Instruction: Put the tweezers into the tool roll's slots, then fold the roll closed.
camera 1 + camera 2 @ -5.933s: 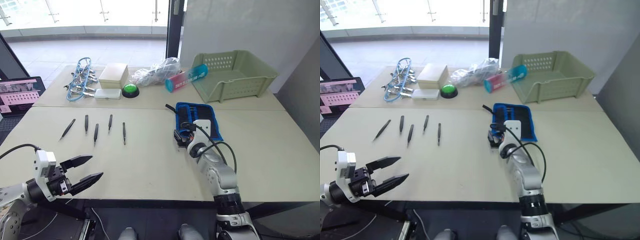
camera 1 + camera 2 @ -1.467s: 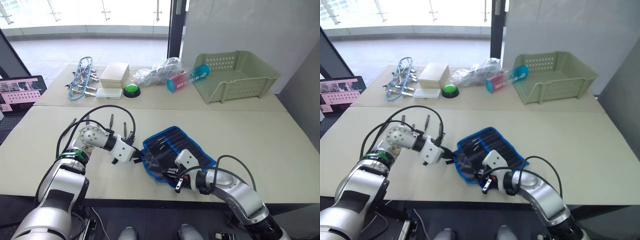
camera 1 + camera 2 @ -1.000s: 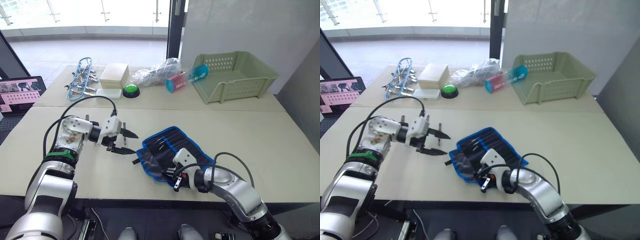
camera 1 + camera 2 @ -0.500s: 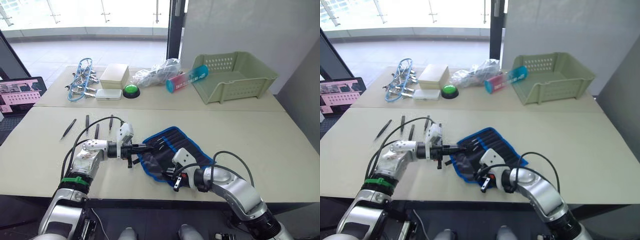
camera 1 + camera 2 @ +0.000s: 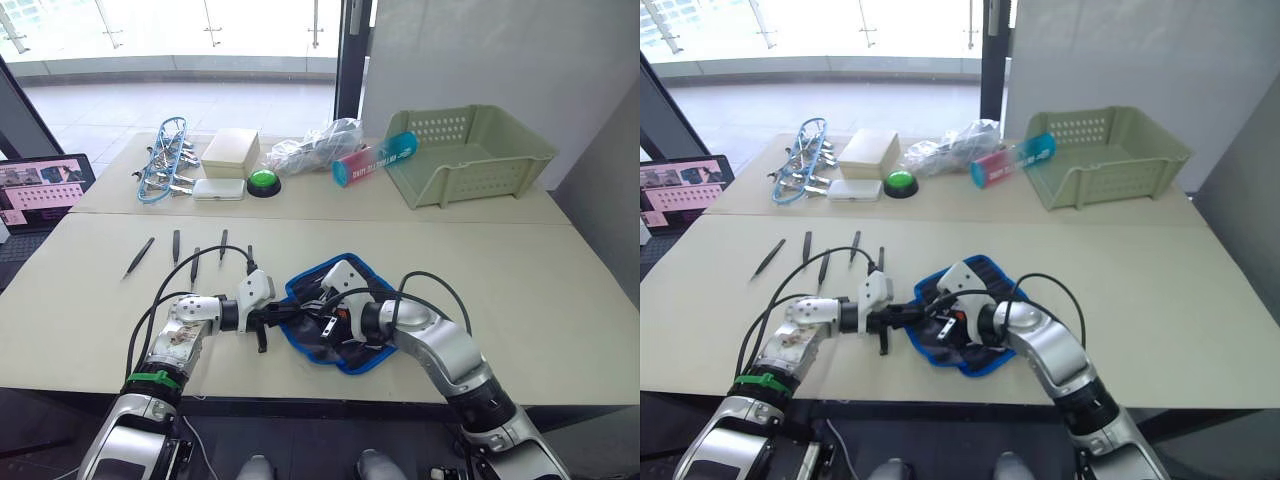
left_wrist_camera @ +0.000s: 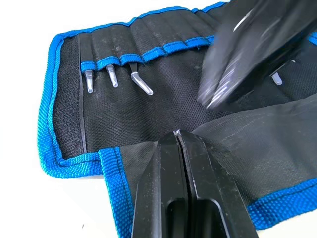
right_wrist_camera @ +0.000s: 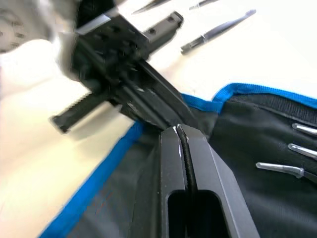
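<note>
although the tool roll lies open on the front part of the surface, the loading judged from these frames is hardly begun: five tweezers lie loose in a row on the surface to the roll's left, well apart from it. the slots already carry several small silver-tipped tools, seen poking out below the blue band in the left wrist view. the left gripper is at the roll's left edge with its two black fingers pressed together, apparently pinching a loose black flap of the roll, though the grip itself is hard to confirm. the right gripper sits over the roll just beside the left one, fingers also closed tight at the fabric near the blue edging. what remains, by my reading, is all five tweezers to be slotted, then the fold.
</note>
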